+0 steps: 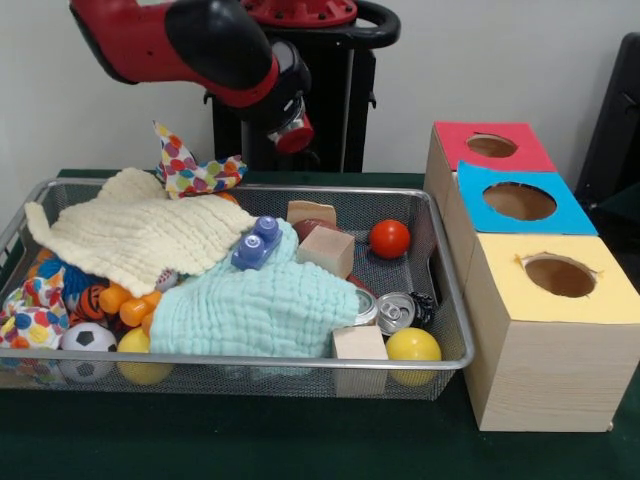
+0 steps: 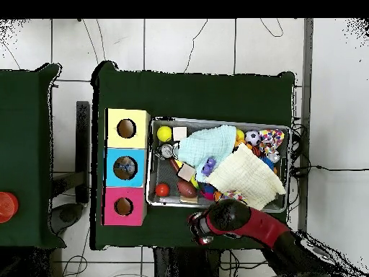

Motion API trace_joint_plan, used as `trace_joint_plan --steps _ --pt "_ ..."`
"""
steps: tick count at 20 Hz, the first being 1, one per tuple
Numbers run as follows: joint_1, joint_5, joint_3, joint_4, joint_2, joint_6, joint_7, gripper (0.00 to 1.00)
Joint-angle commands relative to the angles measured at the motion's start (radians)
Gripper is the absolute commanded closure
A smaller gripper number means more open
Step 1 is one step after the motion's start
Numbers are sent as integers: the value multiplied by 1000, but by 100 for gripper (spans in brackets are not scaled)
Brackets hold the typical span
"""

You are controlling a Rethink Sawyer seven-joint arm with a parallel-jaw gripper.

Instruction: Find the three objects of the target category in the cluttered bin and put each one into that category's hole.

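Your red and black arm (image 1: 200, 50) hangs behind the wire mesh bin (image 1: 440, 300). Can't tell the claw's state. Blue toy car (image 1: 256, 243) sits on the mint cloth (image 1: 260, 310).

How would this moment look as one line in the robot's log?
arm: raised behind bin, holding nothing | bin: cluttered, cloths over toys | red ball: uncovered | boxes: three holes, beside bin

A silver wire-mesh metal bin (image 1: 440, 290) holds a crinkly mint-green cloth (image 1: 262, 305), a matt pale wooden cube (image 1: 359, 345) and a glossy red ball (image 1: 389, 238).
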Motion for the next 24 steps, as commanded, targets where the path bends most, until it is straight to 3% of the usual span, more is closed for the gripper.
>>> trace_joint_plan --steps 1,3,5,6,7,8,11,12,14,18,20,24 --pt "109 -84 -203 -262 -8 -198 208 0" --pt "116 -63 -215 -256 0 -230 183 0" --pt "127 -115 -218 -252 -11 -337 110 0" --pt "146 -209 -219 -247 -44 -442 40 0" --pt "137 -205 -194 -216 -66 -442 4 0" --pt "101 -222 -128 -168 -122 -425 -82 0" --pt "114 -253 -79 -114 -261 -279 -193 0" --pt "129 -260 -77 -108 -322 -156 -267 0" --pt "124 -244 -54 -76 -403 -39 -320 0" --pt "79 -149 -1 3 -536 108 -323 0" --pt "67 -125 6 25 -576 133 -308 0" --pt "37 -104 21 17 -547 103 -243 0"
